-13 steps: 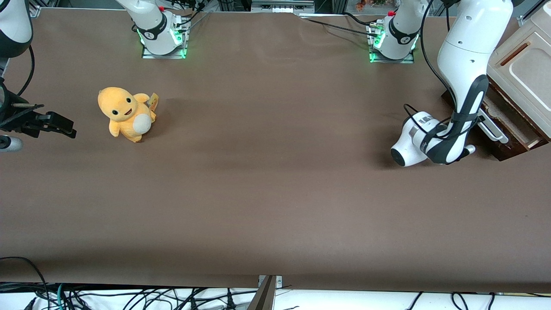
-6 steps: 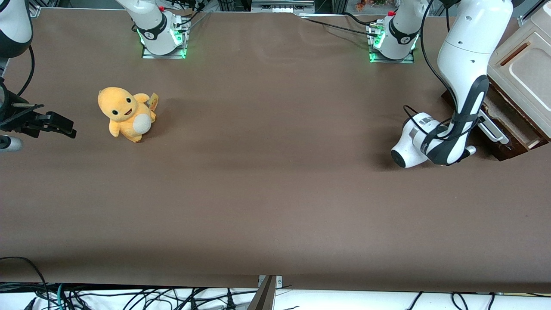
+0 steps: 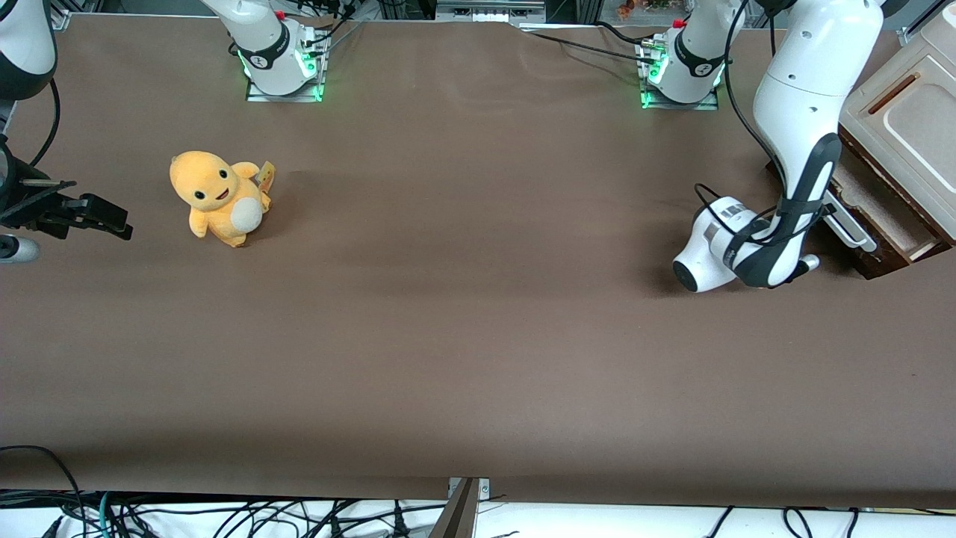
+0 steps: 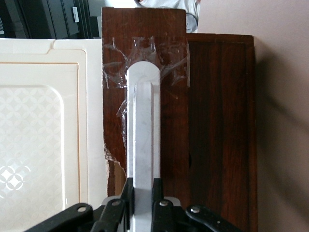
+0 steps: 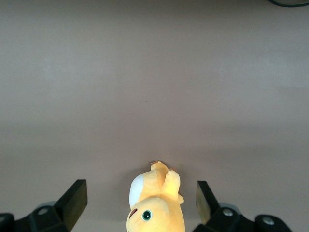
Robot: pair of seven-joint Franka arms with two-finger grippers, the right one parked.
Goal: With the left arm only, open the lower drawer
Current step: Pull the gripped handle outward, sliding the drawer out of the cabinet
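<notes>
At the working arm's end of the worktop [image 3: 478, 359], gripper [image 4: 143, 209] fingers clamped the white handle [image 4: 143, 130] of the lower drawer [image 3: 885, 217], part-open. Advised pulling straight out, grip kept square.

Left arm [image 3: 803, 112] stood low in front of the cabinet [image 3: 907, 112], toward the working arm's end of the table [image 3: 478, 359]. Gripper [image 4: 143, 205] was clamped on the white bar handle [image 4: 143, 130] of the lower drawer [image 3: 885, 217], drawer partly out. Cabinet body sat just beside the handle, tight room there; the dark drawer front lay on its open flank. Only loose obstacle was the yellow plush toy [image 3: 218, 197], toward the parked arm's end, well apart. Wide bare tabletop lay between toy and drawer, nearer the front camera too.
</notes>
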